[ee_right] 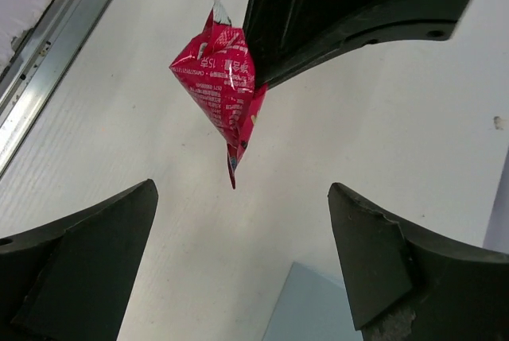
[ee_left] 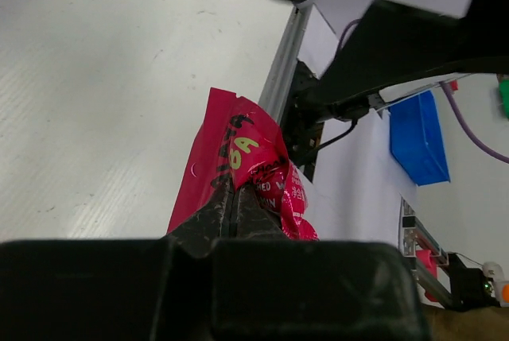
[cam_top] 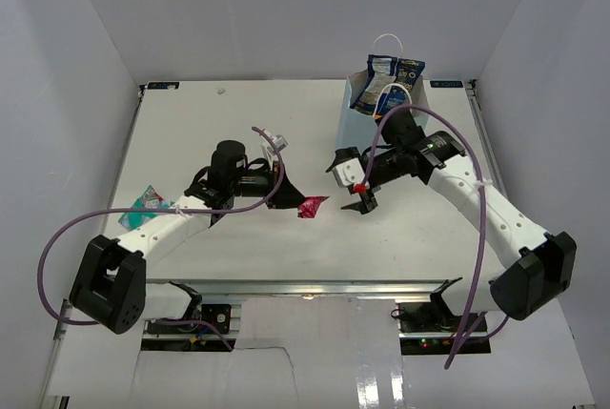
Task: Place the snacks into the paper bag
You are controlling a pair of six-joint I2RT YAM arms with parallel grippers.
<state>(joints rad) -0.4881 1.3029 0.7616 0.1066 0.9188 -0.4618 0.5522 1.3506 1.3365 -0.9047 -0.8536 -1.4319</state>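
Note:
My left gripper (cam_top: 295, 199) is shut on a red snack packet (cam_top: 311, 206) and holds it above the table's middle. In the left wrist view the closed fingertips (ee_left: 238, 210) pinch the packet (ee_left: 242, 158). My right gripper (cam_top: 351, 188) is open and empty, just right of the packet. In the right wrist view the packet (ee_right: 225, 91) hangs from the left gripper's dark fingers (ee_right: 318, 15), ahead of my spread fingers (ee_right: 87, 253). The light-blue paper bag (cam_top: 353, 109) stands upright at the back right, with blue and white packets (cam_top: 386, 80) sticking out of it. A teal packet (cam_top: 145, 202) lies at the far left.
White walls close in the table on three sides. A metal rail (cam_top: 305, 285) runs along the near edge. The right arm's purple cable (cam_top: 381, 128) loops in front of the bag. A blue bin sits off the table.

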